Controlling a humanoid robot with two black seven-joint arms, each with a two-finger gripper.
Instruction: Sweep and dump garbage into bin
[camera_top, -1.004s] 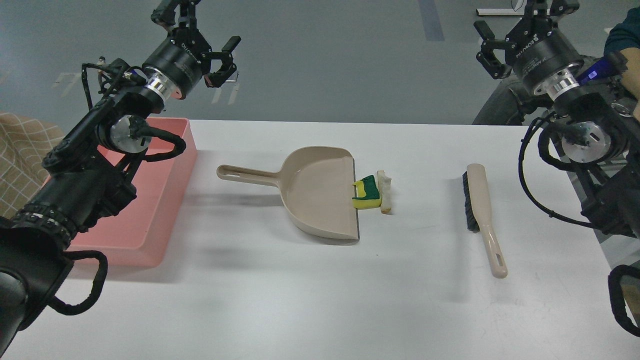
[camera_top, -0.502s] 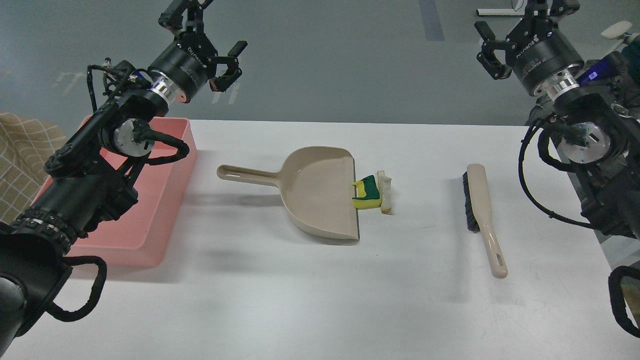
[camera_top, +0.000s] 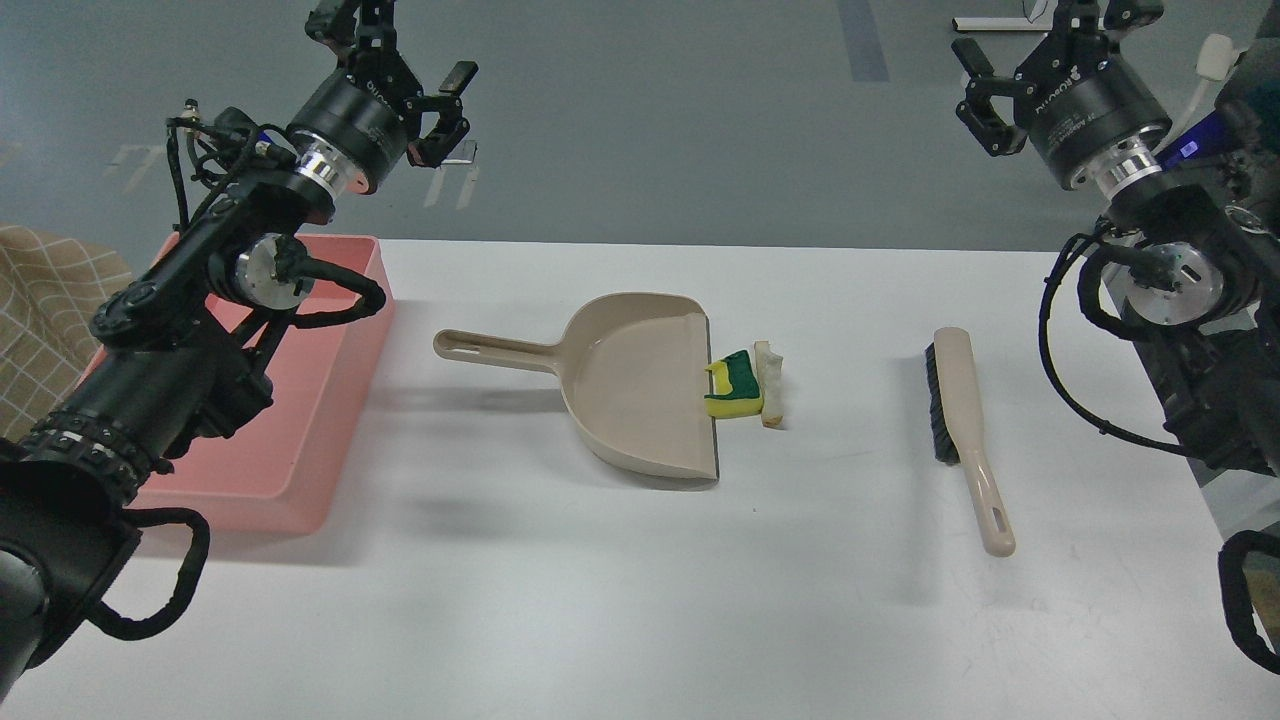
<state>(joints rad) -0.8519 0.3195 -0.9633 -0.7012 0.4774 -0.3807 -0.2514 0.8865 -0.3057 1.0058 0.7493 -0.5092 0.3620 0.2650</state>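
The garbage is a yellow sponge piece with a green top (camera_top: 735, 388) and an off-white stick scrap (camera_top: 770, 384). Both lie on the white table against the open lip of the beige dustpan (camera_top: 640, 385). The pink bin (camera_top: 300, 430) stands at the table's left edge, partly hidden by my left arm. A beige brush with black bristles (camera_top: 965, 430) lies to the right. My left gripper (camera_top: 395, 45) is open and empty, raised high above the bin's far end. My right gripper (camera_top: 1050, 30) is open and empty, raised high at the far right.
The dustpan's handle (camera_top: 490, 349) points left toward the bin. A checked beige cloth (camera_top: 50, 320) shows beyond the table's left edge. The table's far edge runs behind the dustpan. Someone's arm shows at the far right edge.
My left gripper has shifted slightly up from half a second ago. My right gripper has hardly moved. The garbage, dustpan and brush have not moved.
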